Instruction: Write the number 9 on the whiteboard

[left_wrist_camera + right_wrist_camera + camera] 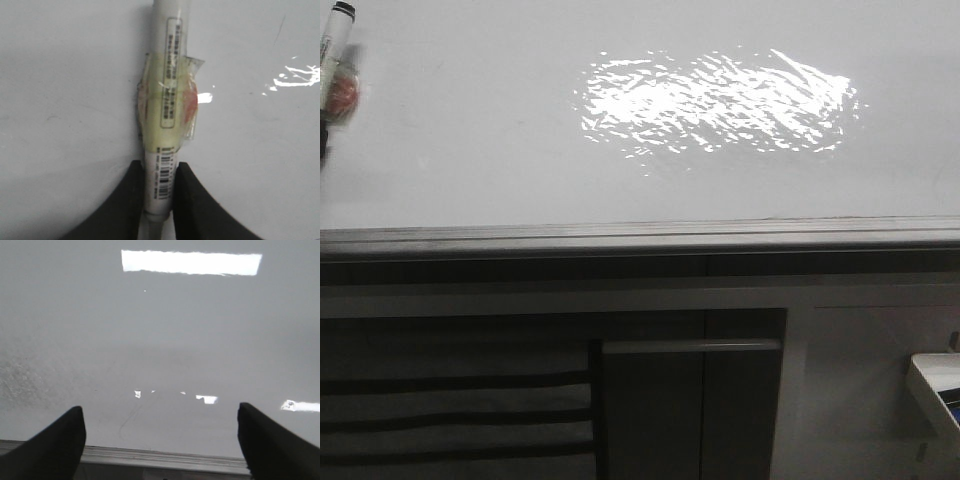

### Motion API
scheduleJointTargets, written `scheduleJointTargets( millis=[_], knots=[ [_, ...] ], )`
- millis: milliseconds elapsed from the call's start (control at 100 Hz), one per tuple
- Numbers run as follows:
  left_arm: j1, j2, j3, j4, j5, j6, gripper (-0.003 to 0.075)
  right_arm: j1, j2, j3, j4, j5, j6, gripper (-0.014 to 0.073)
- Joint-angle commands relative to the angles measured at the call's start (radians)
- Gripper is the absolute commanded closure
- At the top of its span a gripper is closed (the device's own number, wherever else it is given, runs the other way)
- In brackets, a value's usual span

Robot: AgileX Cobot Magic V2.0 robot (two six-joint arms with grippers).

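I see no 9 on the whiteboard; its surface reads blank around the glare patch. At the board's far left edge in my front view, the left gripper is clamped on a white marker wrapped in yellowish tape. My right gripper hangs spread wide over the board's near edge strip.

The large flat white whiteboard looked glossy and smooth, its glare rippled (as on a thin film), edged by a dull grey metal strip. The white plastic marker wore shiny crinkled yellowish tape. The black fingers looked matt.
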Motion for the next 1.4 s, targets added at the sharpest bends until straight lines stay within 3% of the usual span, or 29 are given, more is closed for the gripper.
scheduleJointTargets(
  millis=[0, 200, 310, 430, 550, 640, 810, 950, 1390],
  knots=[
    [-0.010, -0.041, -0.042, 0.023, -0.007, -0.004, 0.0681, -0.006, 0.014, -0.048, 0.018, -0.067, -0.007, 0.0041],
    [-0.050, -0.118, -0.211, 0.071, 0.482, -0.004, 0.0681, -0.006, 0.068, -0.186, 0.063, 0.123, -0.007, 0.0041],
    [-0.111, -0.148, -0.319, 0.069, 0.685, -0.004, 0.0681, -0.006, 0.151, -0.283, 0.071, 0.251, -0.007, 0.0042],
    [-0.197, -0.150, -0.441, 0.051, 0.900, 0.089, 0.0681, -0.003, 0.254, -0.380, 0.112, 0.375, -0.022, 0.0042],
    [-0.274, -0.143, -0.532, -0.038, 1.083, 0.222, 0.0681, 0.008, 0.357, -0.461, 0.239, 0.494, -0.172, 0.0042],
    [-0.310, -0.141, -0.575, -0.162, 1.154, 0.354, 0.0681, 0.025, 0.428, -0.504, 0.402, 0.556, -0.348, 0.0042],
    [-0.349, -0.141, -0.599, -0.441, 1.281, 0.771, 0.0681, 0.065, 0.544, -0.558, 0.756, 0.680, -0.766, 0.0042],
    [-0.381, -0.141, -0.599, -0.558, 1.302, 0.894, 0.0681, 0.127, 0.616, -0.580, 0.972, 0.741, -1.058, 0.0042],
    [-0.464, -0.141, -0.599, -0.546, 1.303, 0.912, 0.0681, 0.461, 0.808, -0.715, 0.971, 0.645, -1.209, 0.0074]
  ],
)
